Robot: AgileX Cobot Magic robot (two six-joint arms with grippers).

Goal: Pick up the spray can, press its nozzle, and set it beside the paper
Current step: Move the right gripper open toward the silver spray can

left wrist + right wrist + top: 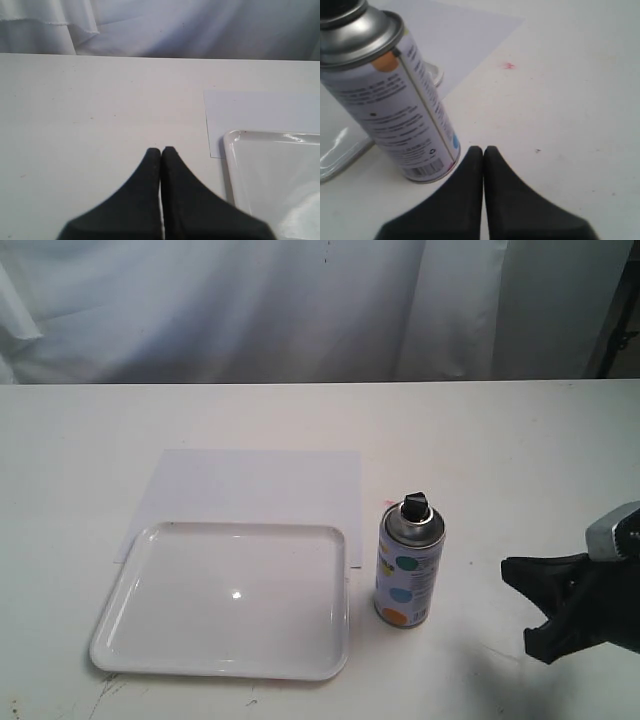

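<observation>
The spray can (409,568) stands upright on the white table, just right of the tray, with its black nozzle (414,505) on the silver dome. The paper (255,485) lies flat behind the tray, partly under it. My right gripper (512,568) hovers to the can's right, a short gap away, shut and empty. In the right wrist view its tips (483,149) sit close beside the base of the spray can (400,110). My left gripper (161,150) is shut on nothing over bare table, left of the paper (260,110); the exterior view does not show it.
A glossy white tray (120,625) with a raised rim lies at the front left, overlapping the paper's near edge; its corner is in the left wrist view as the tray (232,165). White curtains hang behind the table. A small pink mark (508,65) dots the tabletop.
</observation>
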